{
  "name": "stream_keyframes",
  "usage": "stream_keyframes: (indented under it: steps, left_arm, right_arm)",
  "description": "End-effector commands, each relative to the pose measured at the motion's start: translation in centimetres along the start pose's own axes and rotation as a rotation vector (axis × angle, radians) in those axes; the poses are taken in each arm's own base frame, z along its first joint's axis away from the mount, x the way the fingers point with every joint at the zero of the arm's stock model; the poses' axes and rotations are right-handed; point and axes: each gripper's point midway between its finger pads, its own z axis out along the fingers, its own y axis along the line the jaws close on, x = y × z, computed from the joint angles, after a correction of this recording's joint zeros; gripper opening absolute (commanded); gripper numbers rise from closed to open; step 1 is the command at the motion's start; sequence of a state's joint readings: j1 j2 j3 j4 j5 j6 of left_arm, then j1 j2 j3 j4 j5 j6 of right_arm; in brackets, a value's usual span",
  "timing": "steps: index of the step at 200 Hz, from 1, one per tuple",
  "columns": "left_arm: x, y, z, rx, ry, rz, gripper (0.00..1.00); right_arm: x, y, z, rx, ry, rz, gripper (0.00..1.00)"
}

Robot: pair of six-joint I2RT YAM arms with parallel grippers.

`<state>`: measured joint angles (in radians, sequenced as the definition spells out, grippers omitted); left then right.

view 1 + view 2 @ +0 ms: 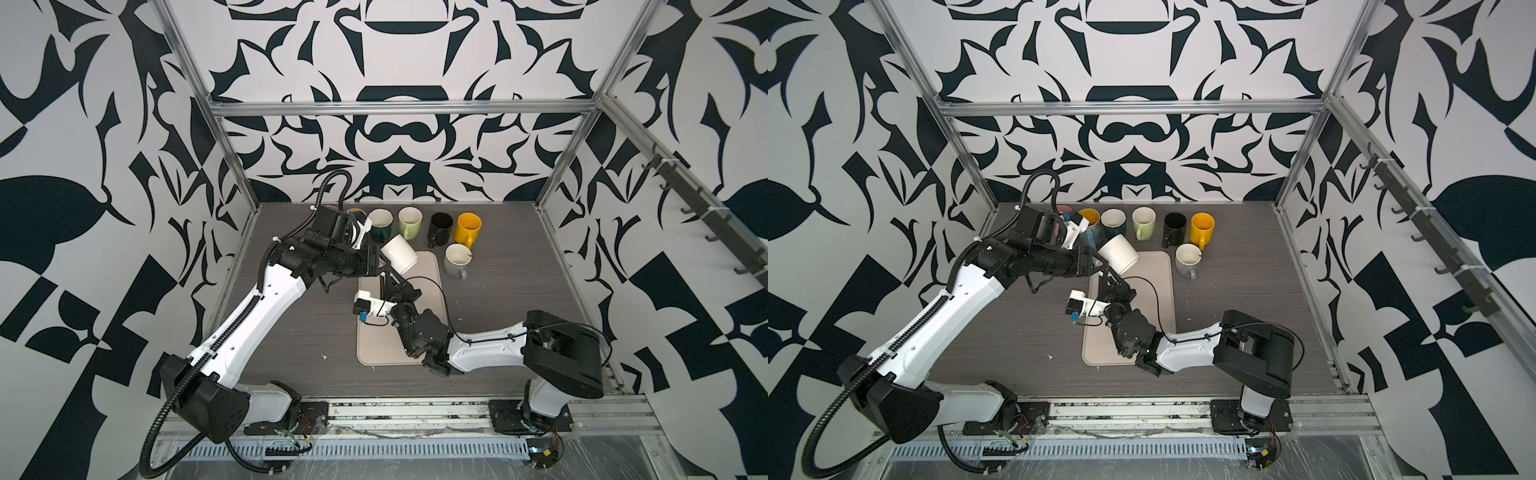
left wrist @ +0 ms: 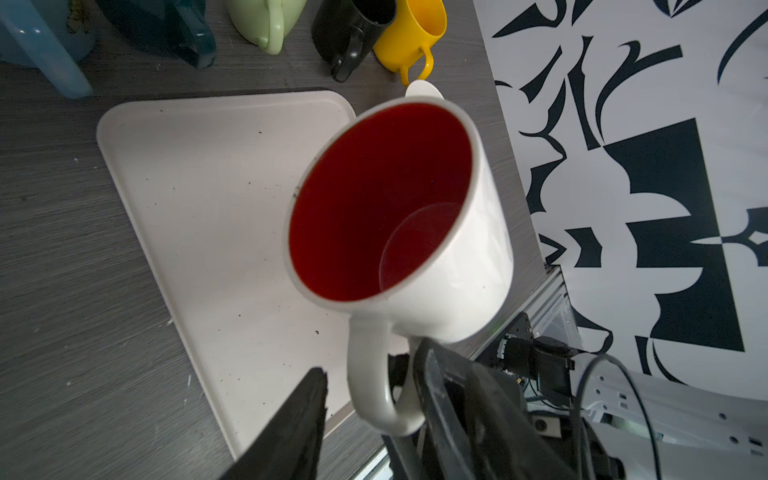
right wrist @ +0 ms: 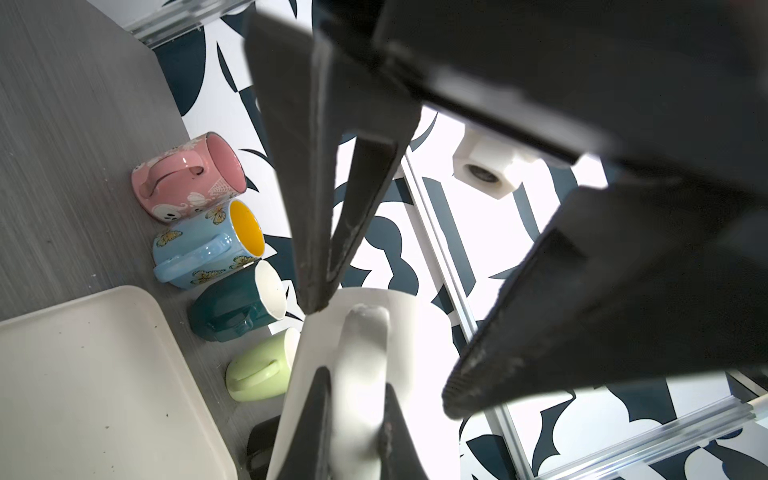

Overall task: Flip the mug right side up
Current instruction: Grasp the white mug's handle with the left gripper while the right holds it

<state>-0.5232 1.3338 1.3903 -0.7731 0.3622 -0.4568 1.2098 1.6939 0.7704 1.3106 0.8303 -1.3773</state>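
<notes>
Mug [image 1: 400, 254] | hanging tilted over tray [image 1: 374, 349] | right gripper [image 3: 353, 380] clamping handle [image 2: 370, 386] only, left gripper [image 1: 382, 257] jaws standing apart | risking pivoting, slipping, dropping

The whole table [image 1: 324, 328] is seen from high above in both top views, facing the back wall [image 1: 399, 137]. The white mug [image 2: 399, 216] is viewed closely by both wrist cameras.

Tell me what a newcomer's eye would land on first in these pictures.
A white mug, red inside, hangs tilted in the air at the far end of the beige tray, mid-table. The right pincer is shut on its handle. Behind, a row of coloured mugs stands upright along the table's back edge.
</notes>
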Motion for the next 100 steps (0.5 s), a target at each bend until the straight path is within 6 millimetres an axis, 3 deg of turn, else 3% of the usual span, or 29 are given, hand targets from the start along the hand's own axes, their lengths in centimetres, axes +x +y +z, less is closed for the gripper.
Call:
stream_keyframes:
  steps: [1,100]
  left_arm:
    - [-0.1,0.3,-0.2,-0.001,-0.014,-0.03,0.54]
    - [0.4,0.2,1.5,0.059,0.039,-0.095,0.37]
  right_arm:
    - [-2.2,-6.0,0.3,0.148,-0.048,0.148,0.0]
    - [-2.6,-6.4,0.3,0.155,-0.062,0.154,0.0]
